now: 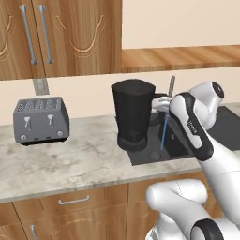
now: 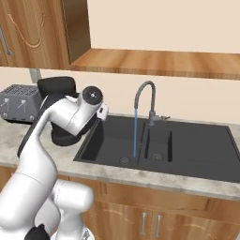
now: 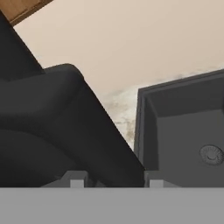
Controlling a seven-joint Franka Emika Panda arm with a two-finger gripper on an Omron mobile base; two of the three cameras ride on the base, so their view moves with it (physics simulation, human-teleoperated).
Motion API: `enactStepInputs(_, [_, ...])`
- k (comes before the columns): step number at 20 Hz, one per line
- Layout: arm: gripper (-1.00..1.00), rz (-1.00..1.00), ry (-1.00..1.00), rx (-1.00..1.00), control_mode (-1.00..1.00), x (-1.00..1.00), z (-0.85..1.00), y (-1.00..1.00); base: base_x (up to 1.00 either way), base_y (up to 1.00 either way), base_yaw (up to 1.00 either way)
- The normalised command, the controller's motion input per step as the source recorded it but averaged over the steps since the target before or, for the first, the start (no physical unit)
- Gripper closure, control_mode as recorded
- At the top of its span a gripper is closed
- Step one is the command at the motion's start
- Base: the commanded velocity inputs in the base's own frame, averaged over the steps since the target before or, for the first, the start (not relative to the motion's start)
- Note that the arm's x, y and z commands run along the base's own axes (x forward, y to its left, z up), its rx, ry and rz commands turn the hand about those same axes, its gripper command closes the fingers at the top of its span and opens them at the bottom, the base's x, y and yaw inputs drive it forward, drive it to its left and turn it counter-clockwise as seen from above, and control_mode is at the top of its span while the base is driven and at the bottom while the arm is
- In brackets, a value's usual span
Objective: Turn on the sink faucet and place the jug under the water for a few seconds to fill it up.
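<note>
The black jug (image 1: 133, 115) is held upright just above the counter at the left rim of the black sink (image 1: 225, 126). My gripper (image 1: 159, 104) reaches it from the right, at its handle side. In the hand view the jug's dark handle (image 3: 109, 148) runs between my two fingertips (image 3: 77, 181), so the gripper (image 3: 117, 181) is shut on it. The grey gooseneck faucet (image 2: 143, 93) is running. A thin blue stream of water (image 2: 135, 133) falls into the large basin of the sink (image 2: 187, 154), to the right of the jug (image 2: 56, 86), which my arm partly hides.
A grey toaster (image 1: 41, 119) sits on the counter at the far left. Wooden wall cabinets (image 1: 61, 33) and a wooden shelf (image 2: 159, 63) hang above the counter. The sink's round drain (image 3: 212, 154) lies below and right of the hand.
</note>
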Motion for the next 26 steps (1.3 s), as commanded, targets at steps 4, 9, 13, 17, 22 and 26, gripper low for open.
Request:
enactStepInputs(4, [1.0,-0.42,0.0,0.01,-1.0,0.01,0.0,-0.01,0.0,0.0,0.0])
enactStepInputs(9, [1.0,-0.55,0.07,0.06,-1.0,0.0,0.0,-0.13,0.0,0.0,0.0])
enactStepInputs(13, [1.0,-0.59,0.21,0.09,-1.0,0.0,0.0,-0.13,0.0,0.0,0.0])
enactStepInputs(17, [1.0,-0.62,0.25,0.08,-1.0,0.01,0.0,-0.28,0.0,0.0,0.0])
enactStepInputs(22, [1.0,-0.57,0.17,0.13,-1.0,0.0,0.0,-0.25,0.0,0.0,0.0])
enactStepInputs(26, [1.0,-0.17,0.02,0.05,-1.0,0.01,-0.01,0.0,0.0,0.0,0.0])
